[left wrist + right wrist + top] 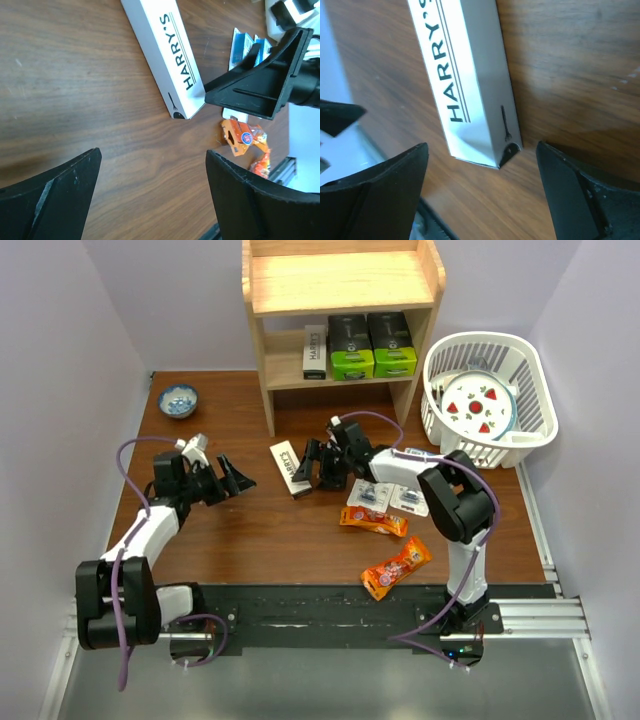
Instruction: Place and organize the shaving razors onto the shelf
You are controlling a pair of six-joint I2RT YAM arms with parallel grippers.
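1. Done: the lower board of the shelf (340,282) carries 3 packs, the shelved HARRY'S box (315,350) at its left and 2 black boxes (351,345) with lime-green ends beside it. The top board is bare.
2. Left: the loose HARRY'S box (290,468) lies flat on the desk (250,530) in front of the shelf. 4 blister cards (368,495) lie to the shelf's right front, next to orange snack packets (373,520).
3. Right gripper (480,185): jaws spread, straddling the loose box's end without touching it.
4. Left gripper (152,190): jaws spread and empty, off the shelf's left front.
5. Judgement: less than half done, with 5 packs to shelve.
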